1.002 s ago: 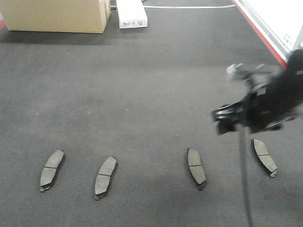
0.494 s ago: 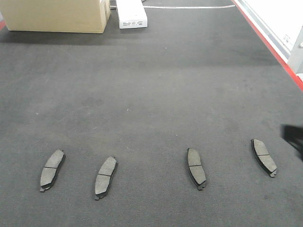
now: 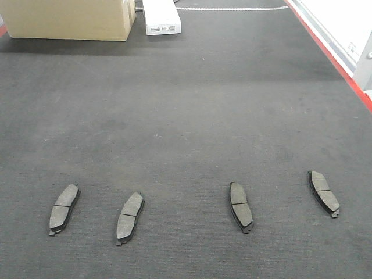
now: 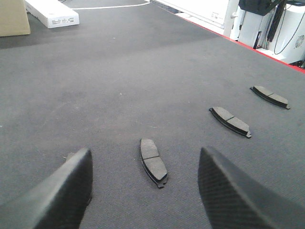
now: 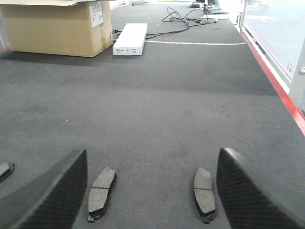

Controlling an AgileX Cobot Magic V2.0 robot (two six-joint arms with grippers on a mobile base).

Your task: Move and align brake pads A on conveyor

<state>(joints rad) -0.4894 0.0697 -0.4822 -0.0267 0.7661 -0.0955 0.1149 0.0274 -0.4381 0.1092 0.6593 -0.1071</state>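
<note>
Left gripper [image 4: 143, 191] wide open, empty, hovering low over conveyor [image 3: 186, 116], second brake pad [image 4: 153, 162] just ahead between fingers, long axis pointing away; right gripper [image 5: 152, 191] likewise open.

Cardboard box [image 5: 57, 28], white carton [image 5: 130, 39], cables [image 5: 186, 19] at far end; bright window right.

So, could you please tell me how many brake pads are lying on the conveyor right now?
4, in a rough row across the conveyor: far-left pad, second pad, third pad, and far-right pad nearest the red strip. None appears hidden.
</note>
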